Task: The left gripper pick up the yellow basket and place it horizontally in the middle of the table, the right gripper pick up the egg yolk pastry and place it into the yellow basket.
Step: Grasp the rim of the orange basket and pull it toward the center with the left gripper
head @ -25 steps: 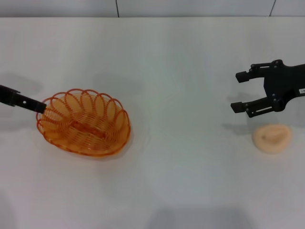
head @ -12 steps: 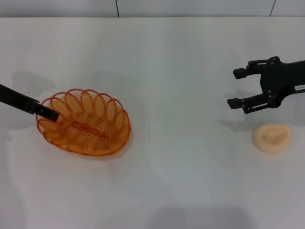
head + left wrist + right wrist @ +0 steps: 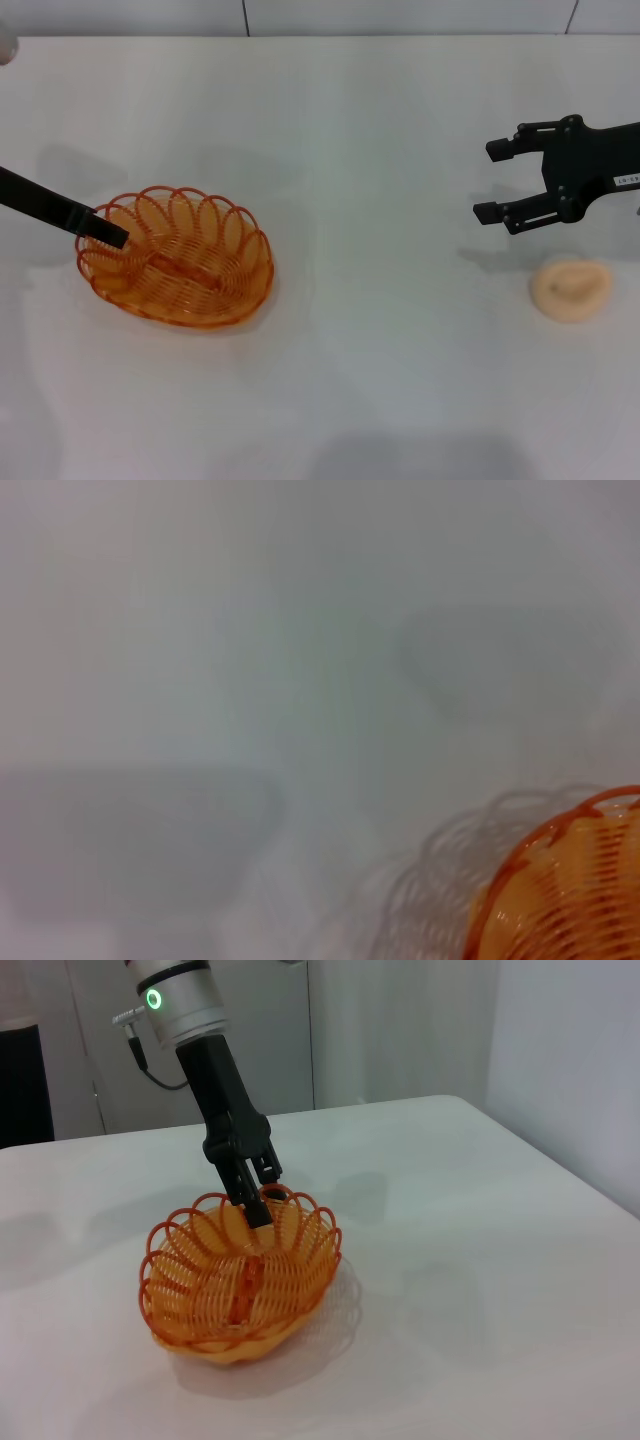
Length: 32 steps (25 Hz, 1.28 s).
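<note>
The yellow basket sits flat on the left part of the white table. It also shows in the right wrist view, and one edge of it shows in the left wrist view. My left gripper reaches in from the left and straddles the basket's left rim. In the right wrist view the left gripper has its fingers still wide apart on that rim. The egg yolk pastry lies on the table at the right. My right gripper is open and empty, hovering just beyond and left of the pastry.
The table's far edge meets a grey wall at the back. Bare tabletop lies between the basket and the pastry.
My left gripper moved down, from just above the basket's left rim onto the rim. My right gripper drifted slightly left and away from the pastry. Basket and pastry have not moved.
</note>
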Each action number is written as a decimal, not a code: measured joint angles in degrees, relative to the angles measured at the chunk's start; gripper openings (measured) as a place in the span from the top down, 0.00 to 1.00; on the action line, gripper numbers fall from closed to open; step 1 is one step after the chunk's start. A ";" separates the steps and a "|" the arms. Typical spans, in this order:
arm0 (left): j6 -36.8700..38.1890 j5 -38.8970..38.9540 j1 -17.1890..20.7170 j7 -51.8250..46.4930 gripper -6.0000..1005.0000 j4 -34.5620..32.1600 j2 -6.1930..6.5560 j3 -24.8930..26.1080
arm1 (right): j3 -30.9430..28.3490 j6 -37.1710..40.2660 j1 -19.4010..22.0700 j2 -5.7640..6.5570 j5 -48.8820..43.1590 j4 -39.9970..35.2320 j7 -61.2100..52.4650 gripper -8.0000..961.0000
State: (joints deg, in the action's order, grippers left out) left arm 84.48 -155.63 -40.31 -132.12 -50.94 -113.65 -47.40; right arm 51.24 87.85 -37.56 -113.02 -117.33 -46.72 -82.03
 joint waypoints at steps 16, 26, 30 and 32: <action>-0.74 0.29 0.49 -0.22 0.88 0.06 -0.16 0.05 | -0.52 -0.42 0.20 -0.01 0.44 -0.04 0.03 0.12; 2.55 5.32 0.52 -1.71 0.90 -1.66 -0.84 0.13 | -0.69 -1.19 0.71 -0.29 0.53 -1.26 -0.06 0.12; 5.77 9.51 0.73 -5.80 0.90 -3.79 -1.17 0.12 | -0.72 -1.22 0.85 -0.35 0.54 -1.96 -0.03 0.12; 6.74 10.00 0.65 -8.17 0.91 -4.27 -1.39 0.07 | -0.72 -1.40 0.87 -0.35 0.58 -2.02 0.03 0.12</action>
State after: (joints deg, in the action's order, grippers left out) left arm 91.22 -145.63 -39.67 -140.30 -55.21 -115.05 -47.33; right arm 50.52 86.46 -36.69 -113.37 -116.75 -48.75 -82.00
